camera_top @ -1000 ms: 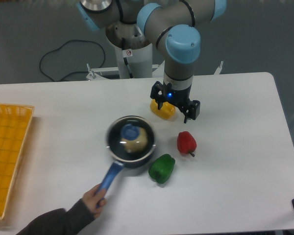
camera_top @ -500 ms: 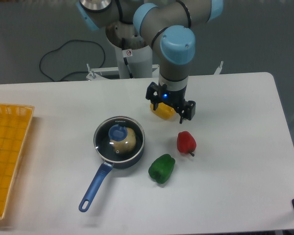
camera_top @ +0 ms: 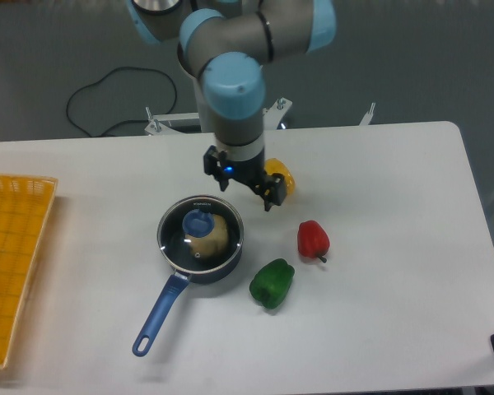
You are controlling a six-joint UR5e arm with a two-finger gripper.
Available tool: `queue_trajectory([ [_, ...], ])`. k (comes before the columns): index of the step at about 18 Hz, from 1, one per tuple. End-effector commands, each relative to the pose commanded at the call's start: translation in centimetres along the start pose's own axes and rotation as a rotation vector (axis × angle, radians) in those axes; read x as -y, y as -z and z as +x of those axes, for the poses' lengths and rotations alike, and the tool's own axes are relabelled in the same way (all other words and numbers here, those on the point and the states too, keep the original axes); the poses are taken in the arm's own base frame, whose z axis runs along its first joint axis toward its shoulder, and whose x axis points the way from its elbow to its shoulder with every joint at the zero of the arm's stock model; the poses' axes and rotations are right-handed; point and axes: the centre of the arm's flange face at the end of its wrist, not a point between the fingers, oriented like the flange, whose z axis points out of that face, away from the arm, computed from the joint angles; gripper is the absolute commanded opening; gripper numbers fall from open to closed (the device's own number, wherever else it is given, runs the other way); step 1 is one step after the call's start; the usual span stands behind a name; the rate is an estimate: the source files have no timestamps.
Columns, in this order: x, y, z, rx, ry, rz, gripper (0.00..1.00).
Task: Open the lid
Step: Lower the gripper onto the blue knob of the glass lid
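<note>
The round glass lid [camera_top: 201, 234] with a thin metal rim and a blue knob [camera_top: 198, 221] lies shut on the dark blue saucepan [camera_top: 189, 263], whose long handle points to the lower left. A pale round thing shows through the glass. My gripper [camera_top: 240, 184] hangs open and empty just up and right of the pan, above the table, apart from the lid.
A yellow pepper [camera_top: 281, 180] lies right beside the gripper, partly hidden by it. A red pepper [camera_top: 313, 239] and a green pepper [camera_top: 272, 283] lie to the right of the pan. An orange basket [camera_top: 12, 263] stands at the left edge of the white table [camera_top: 395, 313].
A hand slid the pan to the left by its handle and left the view. My gripper has moved left from over the yellow pepper toward the pan.
</note>
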Motion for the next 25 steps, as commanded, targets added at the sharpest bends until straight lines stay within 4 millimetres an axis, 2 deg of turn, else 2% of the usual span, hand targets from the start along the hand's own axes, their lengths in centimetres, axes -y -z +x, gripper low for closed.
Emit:
queue_trajectory([
  [6, 2.4, -1.1, 3.3, -0.01, -0.021, -0.008, 1.0],
  [13, 3.4, -2.9, 3.1, -0.024, -0.03, -0.01, 1.0],
  [25, 4.3, -4.4, 2.5, -0.049, -0.022, 0.019, 1.0],
])
